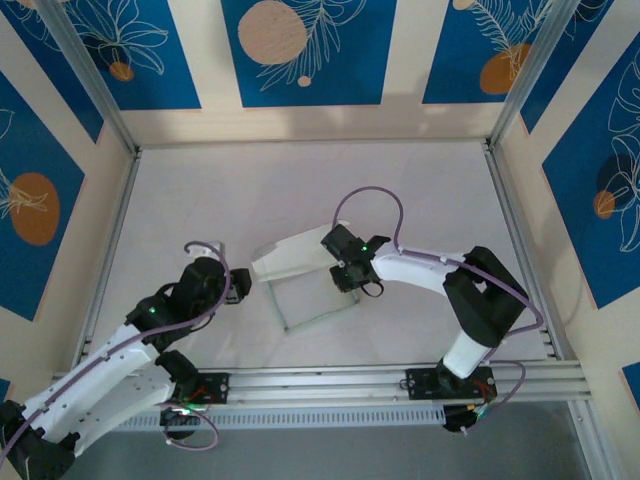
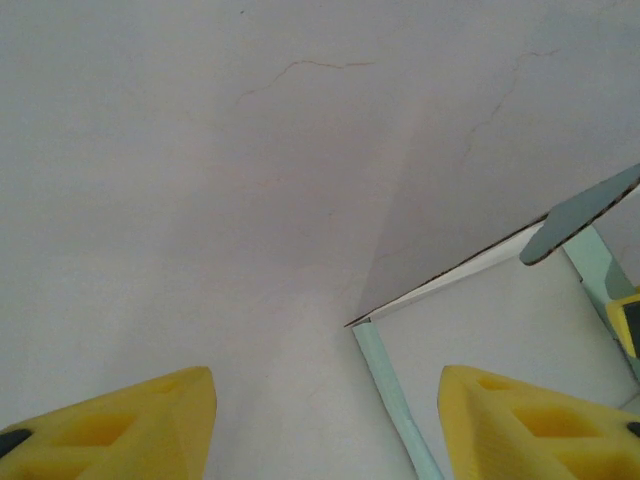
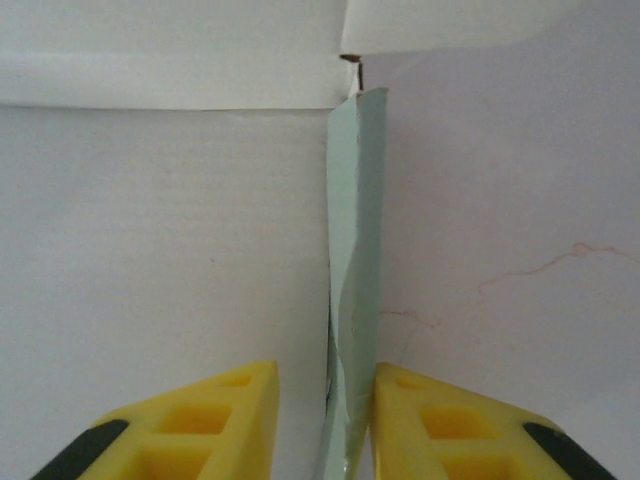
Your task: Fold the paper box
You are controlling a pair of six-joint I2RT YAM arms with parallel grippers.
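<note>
Closing on a thin upright wall of card, the right tool (image 3: 325, 372) is about to grip the paper box (image 3: 356, 250), a half-formed tray of thin white card with pale grey-green edges. Its flat base lies on the worktop with low walls standing along its near sides. One broad white flap is lifted and leans over the far-left side. The wall between the yellow fingers (image 3: 225, 410) is slightly buckled near their tips. The box sits about mid-worktop, between the two arms.

The pale grey-white worktop (image 1: 250, 190) is matt, with a few fine hairline cracks showing up close. Silver aluminium rails (image 1: 330, 385) frame it. Cream walls around it carry blue panels (image 1: 305, 45) with white leaf outlines and orange discs.

The white right arm (image 1: 470, 300) rises from its near-right base, bends at a black elbow and runs leftward to the box's right side, a purple cable (image 1: 368, 200) looping above its wrist. The left arm (image 1: 110, 370) stretches low from the near-left corner. The left tool (image 2: 322, 385) has its yellow fingers spread wide, and the box's far-left corner lies just ahead between them, not touched.
</note>
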